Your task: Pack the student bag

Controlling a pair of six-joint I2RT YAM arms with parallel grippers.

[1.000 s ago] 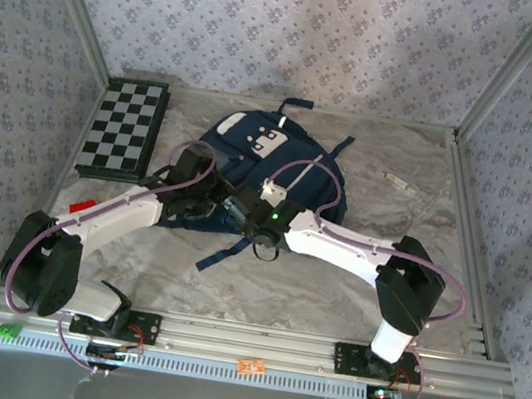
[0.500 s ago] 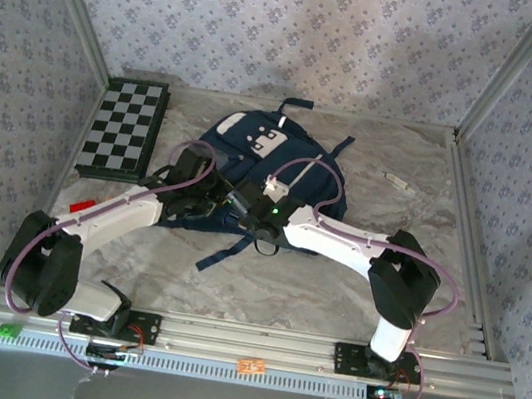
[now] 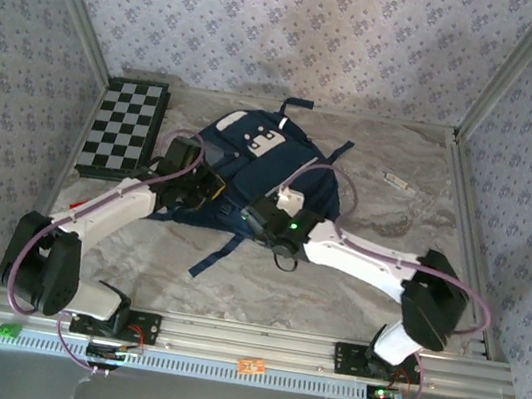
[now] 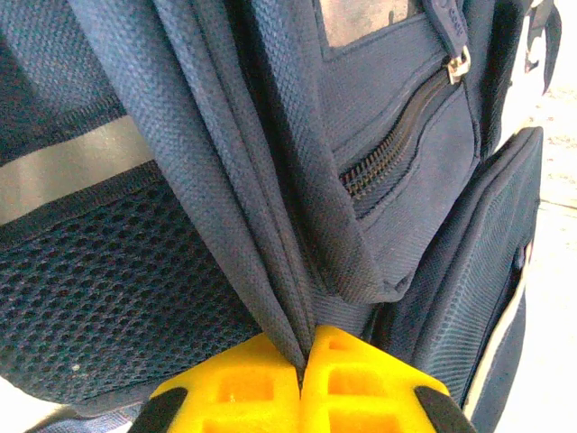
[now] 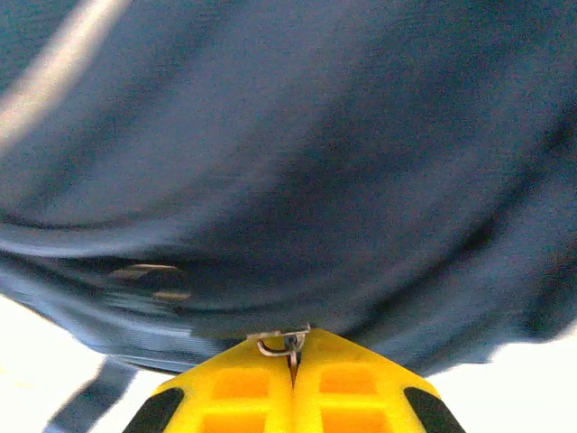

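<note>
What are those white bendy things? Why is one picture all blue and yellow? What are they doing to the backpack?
Those are two robot arms, bolted at the near edge of the table. The big picture comes from a camera high above them. It shows a navy backpack, a chessboard on the left and a small white thing on the right.

The other two pictures come from little cameras on the arms' wrists, so everything looks very close. The yellow blocks are each hand's fingers.

The left hand is shut, pinching a fold of the backpack's blue cloth. The right hand is shut too, nipping a small metal piece at the bag's edge, probably a zipper pull. That picture is blurry.
</note>
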